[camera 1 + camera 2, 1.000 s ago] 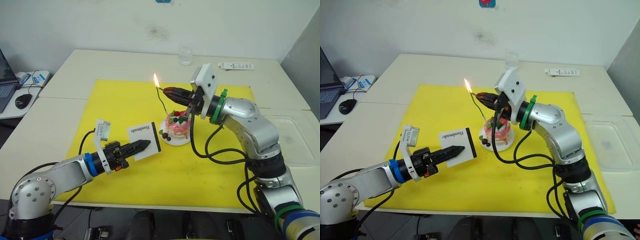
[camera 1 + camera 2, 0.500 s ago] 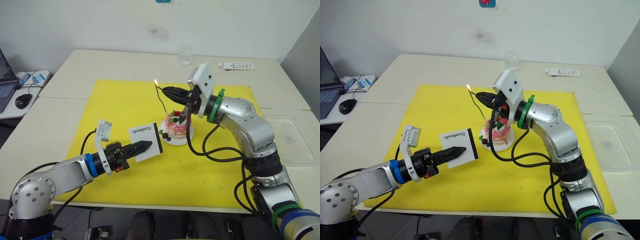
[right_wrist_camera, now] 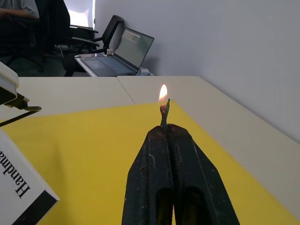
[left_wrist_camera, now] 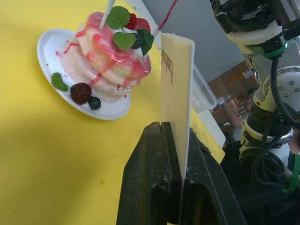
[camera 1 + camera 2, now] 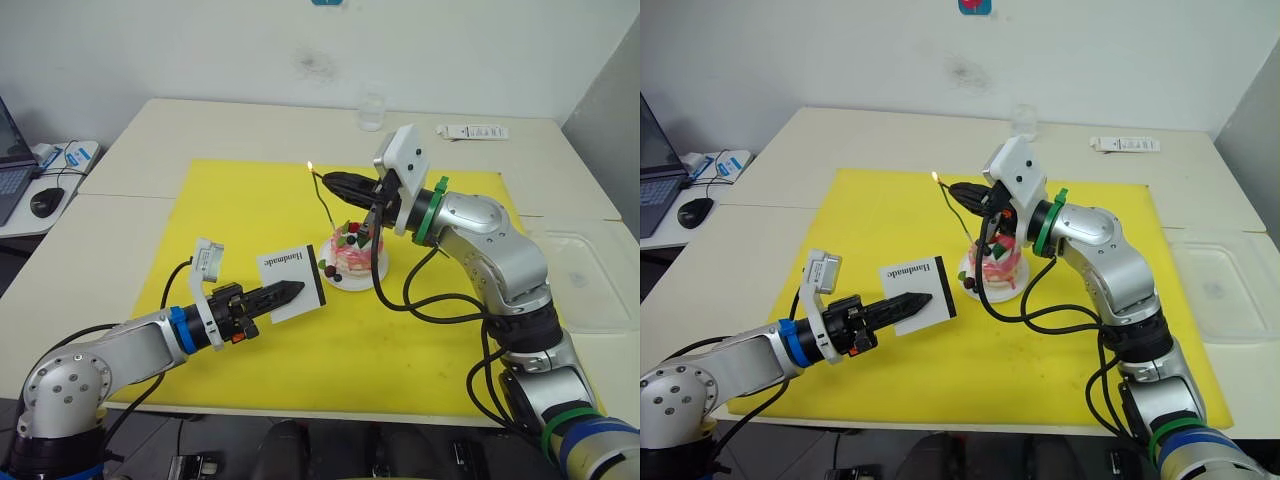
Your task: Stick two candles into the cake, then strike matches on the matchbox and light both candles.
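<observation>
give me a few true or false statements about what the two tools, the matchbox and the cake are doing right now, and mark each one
1. The left tool is shut on the matchbox, holding it up on edge near the cake. True.
2. The right tool holds a burning match. True.
3. The cake sits on a blue plate. False: its plate is white.
4. The matchbox lies flat on the yellow mat. False: it is clamped in the left tool, off the mat.
5. A thin green candle rises from the cake to the flame. True.
</observation>
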Tool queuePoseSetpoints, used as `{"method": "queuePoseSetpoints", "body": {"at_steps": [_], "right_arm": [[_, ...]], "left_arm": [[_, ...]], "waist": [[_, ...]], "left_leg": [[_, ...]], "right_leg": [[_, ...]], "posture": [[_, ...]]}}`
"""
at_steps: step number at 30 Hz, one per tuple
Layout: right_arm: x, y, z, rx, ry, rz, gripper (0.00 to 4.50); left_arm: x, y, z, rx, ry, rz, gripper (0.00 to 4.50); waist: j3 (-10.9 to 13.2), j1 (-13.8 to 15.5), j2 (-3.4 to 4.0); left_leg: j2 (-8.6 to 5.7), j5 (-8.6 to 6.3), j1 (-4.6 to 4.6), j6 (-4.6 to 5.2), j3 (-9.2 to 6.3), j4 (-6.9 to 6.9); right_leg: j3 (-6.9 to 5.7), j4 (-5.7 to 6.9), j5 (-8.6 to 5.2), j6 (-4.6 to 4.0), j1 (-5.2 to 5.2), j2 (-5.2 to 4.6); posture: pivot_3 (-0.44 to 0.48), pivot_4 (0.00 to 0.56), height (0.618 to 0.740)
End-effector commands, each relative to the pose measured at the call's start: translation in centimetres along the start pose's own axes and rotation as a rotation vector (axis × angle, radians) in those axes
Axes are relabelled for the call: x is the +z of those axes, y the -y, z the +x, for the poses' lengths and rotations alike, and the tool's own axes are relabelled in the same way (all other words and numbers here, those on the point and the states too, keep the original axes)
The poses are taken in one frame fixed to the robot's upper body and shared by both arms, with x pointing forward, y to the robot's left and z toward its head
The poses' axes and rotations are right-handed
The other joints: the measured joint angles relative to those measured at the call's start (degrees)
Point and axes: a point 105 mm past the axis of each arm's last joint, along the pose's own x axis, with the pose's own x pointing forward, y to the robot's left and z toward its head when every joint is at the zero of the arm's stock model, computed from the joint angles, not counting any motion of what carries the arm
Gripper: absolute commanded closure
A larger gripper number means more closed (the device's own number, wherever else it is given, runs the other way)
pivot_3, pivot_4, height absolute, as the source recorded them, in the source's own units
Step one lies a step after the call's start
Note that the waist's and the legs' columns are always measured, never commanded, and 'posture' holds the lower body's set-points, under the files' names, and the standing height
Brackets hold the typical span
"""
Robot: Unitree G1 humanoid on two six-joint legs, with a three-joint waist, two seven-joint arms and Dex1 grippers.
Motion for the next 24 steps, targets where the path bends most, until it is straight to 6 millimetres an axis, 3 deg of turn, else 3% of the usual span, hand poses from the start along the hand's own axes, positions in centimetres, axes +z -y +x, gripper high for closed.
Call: {"method": "queuePoseSetpoints", "body": {"at_steps": [1,24], "right_arm": [[1.76,0.34,-0.17,-0.009,0.047,-0.048,4.48],[1.96,0.14,-0.32,0.001,0.057,-0.034,4.48]], "left_arm": [[0.21,0.81,0.05,-0.035,0.002,0.02,4.5],[0.42,0.73,-0.09,-0.037,-0.013,0.029,4.5]], "waist": [[0.0,0.0,0.0],[0.0,0.0,0.01]], "left_leg": [[0.0,0.0,0.0,0.0,0.0,0.0],[0.0,0.0,0.0,0.0,-0.01,-0.04]], "right_leg": [[0.0,0.0,0.0,0.0,0.0,0.0],[-0.01,-0.02,-0.01,-0.01,-0.01,0.0]], "posture": [[0.0,0.15,0.74],[0.0,0.15,0.74]]}}
